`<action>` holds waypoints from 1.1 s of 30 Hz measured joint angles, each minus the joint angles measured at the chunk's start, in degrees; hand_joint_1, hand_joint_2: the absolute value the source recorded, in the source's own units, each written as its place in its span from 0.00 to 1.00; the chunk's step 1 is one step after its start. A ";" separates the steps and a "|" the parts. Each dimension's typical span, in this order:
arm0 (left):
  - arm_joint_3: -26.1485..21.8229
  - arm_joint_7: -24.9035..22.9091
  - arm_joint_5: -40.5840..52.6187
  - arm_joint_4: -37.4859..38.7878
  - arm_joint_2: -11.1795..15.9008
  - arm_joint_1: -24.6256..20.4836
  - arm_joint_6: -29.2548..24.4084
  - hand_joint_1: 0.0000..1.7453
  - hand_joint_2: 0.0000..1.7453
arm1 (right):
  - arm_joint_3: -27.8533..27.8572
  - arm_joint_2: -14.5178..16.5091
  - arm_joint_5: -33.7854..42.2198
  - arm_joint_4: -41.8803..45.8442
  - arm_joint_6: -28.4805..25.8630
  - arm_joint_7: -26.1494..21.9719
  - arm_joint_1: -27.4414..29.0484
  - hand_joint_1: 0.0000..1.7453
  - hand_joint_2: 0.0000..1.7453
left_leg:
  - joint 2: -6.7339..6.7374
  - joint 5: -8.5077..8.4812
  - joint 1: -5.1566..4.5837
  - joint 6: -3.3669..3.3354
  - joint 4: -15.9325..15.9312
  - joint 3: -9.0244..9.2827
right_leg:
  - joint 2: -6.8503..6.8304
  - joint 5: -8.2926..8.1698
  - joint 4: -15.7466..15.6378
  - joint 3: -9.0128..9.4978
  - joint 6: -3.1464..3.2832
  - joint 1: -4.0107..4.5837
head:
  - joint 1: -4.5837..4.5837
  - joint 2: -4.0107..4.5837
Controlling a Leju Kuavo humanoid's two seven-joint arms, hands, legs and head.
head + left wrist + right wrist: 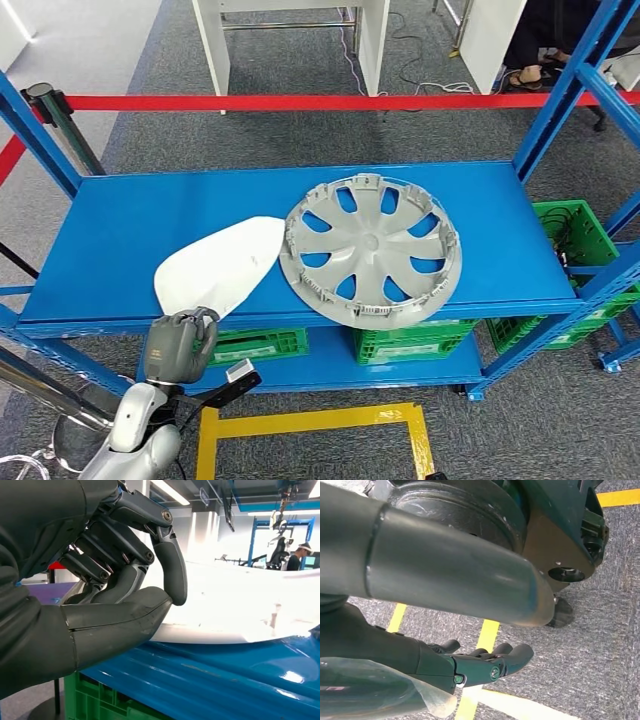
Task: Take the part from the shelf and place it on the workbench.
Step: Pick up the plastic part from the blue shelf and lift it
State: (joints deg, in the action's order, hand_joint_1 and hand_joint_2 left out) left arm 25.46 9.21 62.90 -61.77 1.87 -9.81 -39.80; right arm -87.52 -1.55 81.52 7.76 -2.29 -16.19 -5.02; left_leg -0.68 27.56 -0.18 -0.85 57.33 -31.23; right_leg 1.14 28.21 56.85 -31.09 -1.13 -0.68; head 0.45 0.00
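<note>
Left hand at the front edge of the shelf, closing on the white part

The white teardrop-shaped plastic panel (219, 265) lies flat on the blue metal shelf (113, 230), its rounded end at the front edge and its pointed end just beside the grey spoked wheel cover (370, 248). The left hand (175, 345) sits at that rounded end; in the left wrist view its thumb lies under the lip and the fingers (171, 565) curl over the top, though I cannot tell whether they truly clamp it. For a sound grasp, the pinch should bite well onto the lip, then lift before drawing back, so the point clears the wheel cover. The right hand (486, 665) hangs over the carpet with fingers loosely extended, holding nothing.
</note>
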 joint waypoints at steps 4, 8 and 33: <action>-0.11 0.04 0.01 -0.22 0.02 0.01 -0.02 1.00 1.00 | 0.00 0.00 0.10 0.00 0.00 -0.12 -0.01 0.00 0.00 | 0.00 0.00 0.00 0.00 0.00 0.00 | 0.00 0.00 0.00 0.00 0.00 0.00 | 0.00 0.00; -0.54 0.07 0.02 -0.96 0.03 0.05 -0.04 1.00 1.00 | 0.00 0.00 0.19 0.00 0.00 -0.17 -0.01 0.00 0.00 | 0.00 0.00 0.00 0.00 0.00 0.00 | 0.00 0.00 0.00 0.00 0.00 0.00 | 0.00 0.00; -2.94 2.22 0.72 -8.10 -0.09 1.87 -0.13 0.00 1.00 | 0.00 0.00 0.89 0.00 0.00 -0.41 -0.02 0.00 0.00 | 0.00 0.00 0.00 0.00 0.00 0.00 | -0.01 0.00 0.01 0.00 0.00 0.00 | 0.00 0.00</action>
State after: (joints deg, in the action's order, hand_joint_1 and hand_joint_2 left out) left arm 22.52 11.43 63.62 -69.87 1.78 -7.94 -39.93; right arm -87.52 -1.55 82.41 7.76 -2.29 -16.61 -5.05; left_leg -0.68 27.56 -0.18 -0.85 57.33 -31.23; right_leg 1.13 28.21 56.85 -31.09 -1.13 -0.68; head 0.45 0.00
